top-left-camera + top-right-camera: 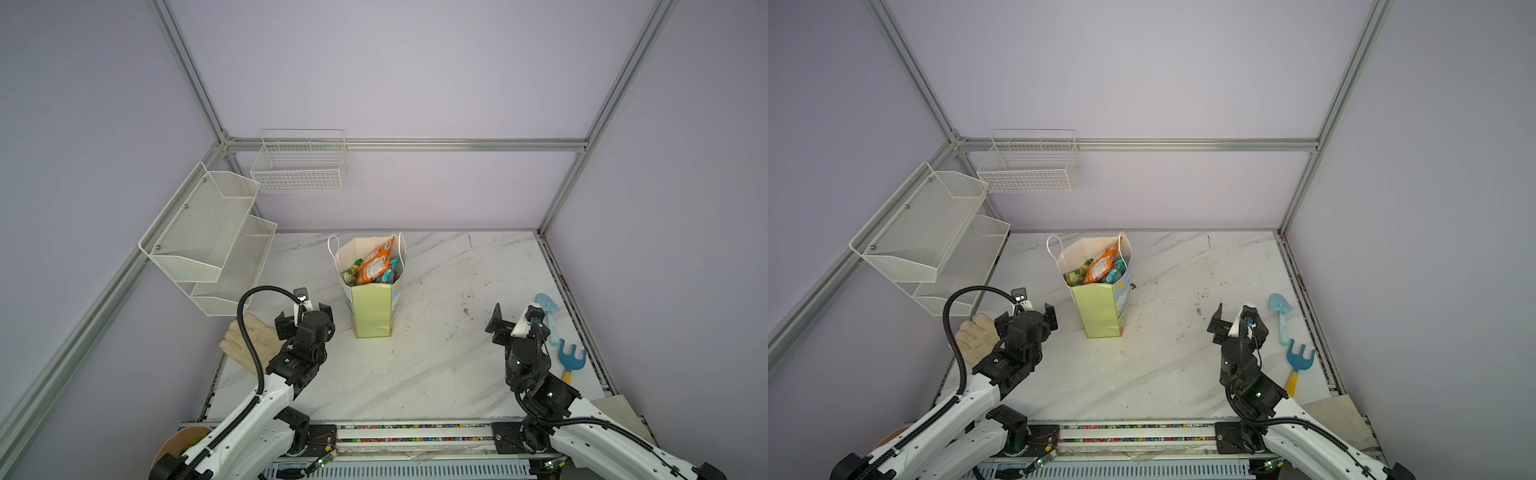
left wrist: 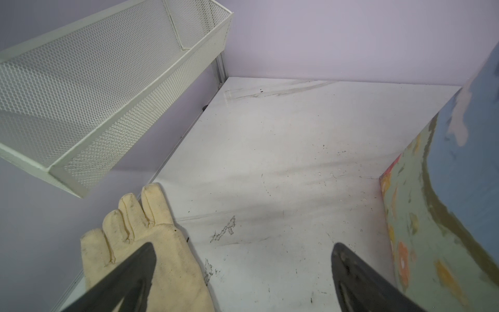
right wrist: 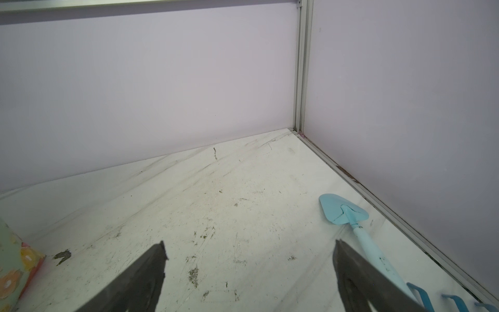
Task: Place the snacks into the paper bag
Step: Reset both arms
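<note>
The left hand (image 2: 243, 247) is hanging wide apart and empty, the paper bag (image 1: 372, 309) standing just to its right; the right hand (image 3: 249, 243) is gaping empty too, farther off; the snacks (image 1: 376, 264) are sitting inside the bag

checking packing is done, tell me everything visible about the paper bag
The paper bag stands upright near the middle of the marble table, tall and narrow, mouth open. Its near side is pale yellow-green, one face sky blue with clouds, the inside white, with white cord handles. An orange packet, a green packet and a teal packet stick up inside. Only the table and packets touch it.
</note>
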